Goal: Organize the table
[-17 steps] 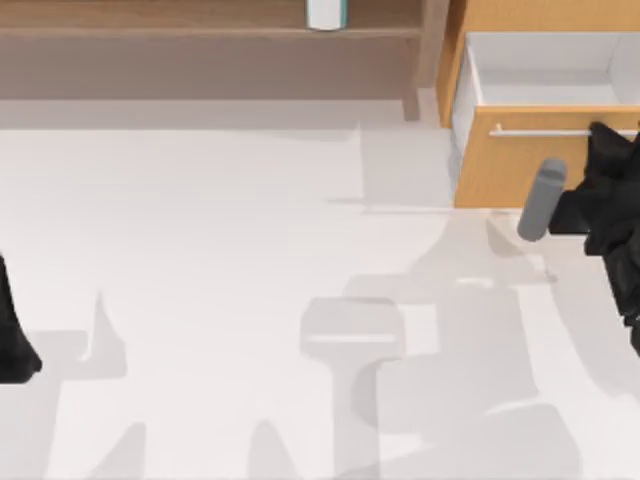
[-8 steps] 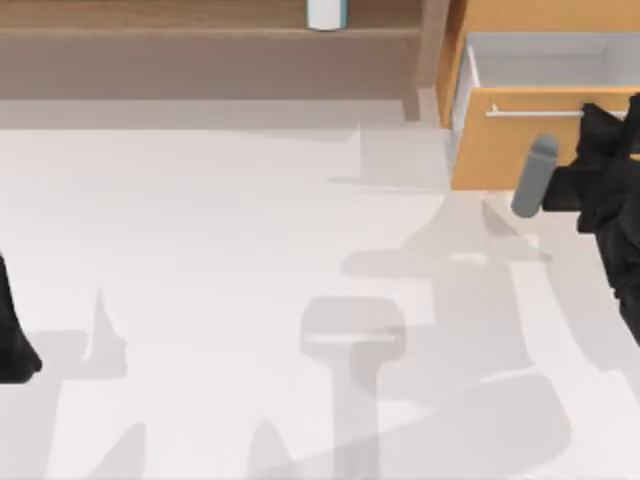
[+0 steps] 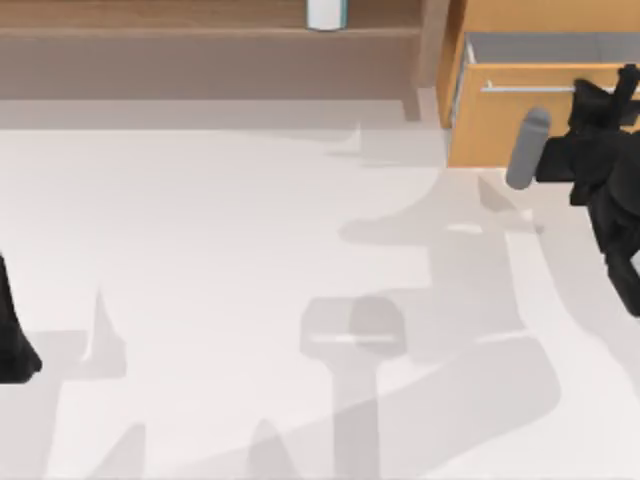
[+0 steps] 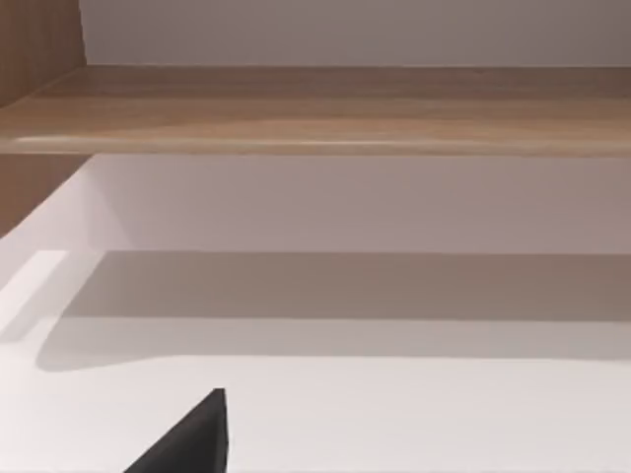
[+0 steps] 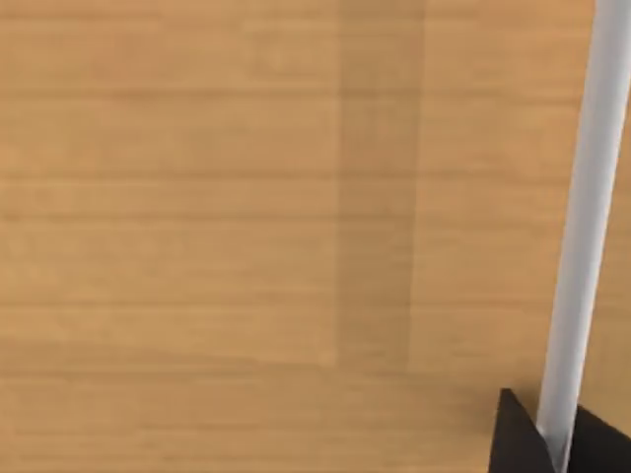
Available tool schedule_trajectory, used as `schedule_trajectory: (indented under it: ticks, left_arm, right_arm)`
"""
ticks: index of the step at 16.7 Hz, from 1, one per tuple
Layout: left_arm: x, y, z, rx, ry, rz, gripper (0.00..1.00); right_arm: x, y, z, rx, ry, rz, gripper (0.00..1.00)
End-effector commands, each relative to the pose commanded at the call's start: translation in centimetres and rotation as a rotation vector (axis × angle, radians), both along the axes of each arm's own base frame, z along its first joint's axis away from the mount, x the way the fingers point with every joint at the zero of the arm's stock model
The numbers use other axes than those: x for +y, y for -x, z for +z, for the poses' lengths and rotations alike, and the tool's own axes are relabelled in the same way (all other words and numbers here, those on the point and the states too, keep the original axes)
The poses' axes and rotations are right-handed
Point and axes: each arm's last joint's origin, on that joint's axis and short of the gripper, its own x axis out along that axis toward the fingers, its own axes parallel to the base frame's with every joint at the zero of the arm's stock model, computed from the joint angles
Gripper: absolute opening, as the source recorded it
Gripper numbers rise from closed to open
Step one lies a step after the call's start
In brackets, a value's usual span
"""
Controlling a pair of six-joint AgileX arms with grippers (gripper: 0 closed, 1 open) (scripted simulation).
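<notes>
From above, the off-white table (image 3: 200,300) spreads across nearly the whole view, bare and crossed by soft grey shadows. Along its far edge runs a brown wooden shelf (image 3: 200,30), with the base of a small white container (image 3: 326,13) standing on it towards the middle. At the far right corner stands an orange-wood drawer unit (image 3: 500,120); its drawer is pulled out only a little, so a narrow strip of the grey-white inside (image 3: 540,47) shows behind the front panel. A silver bar handle (image 3: 530,88) runs across that front. The right gripper (image 3: 600,100) sits at the right end of the handle, against the drawer front, with the black arm trailing down the right edge of the table. A grey cylinder (image 3: 527,148) juts out from the arm's wrist over the drawer front. The left arm (image 3: 12,330) is parked at the table's left edge, well apart from the drawer unit.

In the left wrist view, a dark fingertip of the left gripper (image 4: 192,439) juts in over the white tabletop (image 4: 394,414). Beyond it the wooden shelf board (image 4: 315,108) runs across, with a shadowed pale wall below it. Whether the left jaws are apart or together cannot be told.

In the right wrist view, the wood-grain drawer front (image 5: 197,197) sits very close to the camera. The silver bar handle (image 5: 582,227) crosses it, and two dark fingertips (image 5: 518,439) of the right gripper (image 5: 557,443) stand on either side of the bar, clamped on it.
</notes>
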Motion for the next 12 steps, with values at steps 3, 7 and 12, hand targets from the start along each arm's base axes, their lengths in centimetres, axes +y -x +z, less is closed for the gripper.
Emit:
schedule_trajectory:
  ticks: [3,7,12]
  left_arm:
    - [0.0,0.0,0.0,0.0,0.0,0.0,1.0]
    - [0.0,0.0,0.0,0.0,0.0,0.0,1.0]
    - [0.0,0.0,0.0,0.0,0.0,0.0,1.0]
  right_arm:
    - [0.1,0.1,0.0,0.001,-0.003,0.002,0.0]
    - [0.2,-1.9,0.0,0.0,-0.003,0.002,0.0]
    - [0.0,-5.3,-0.1,0.004,-0.001,0.0,0.0]
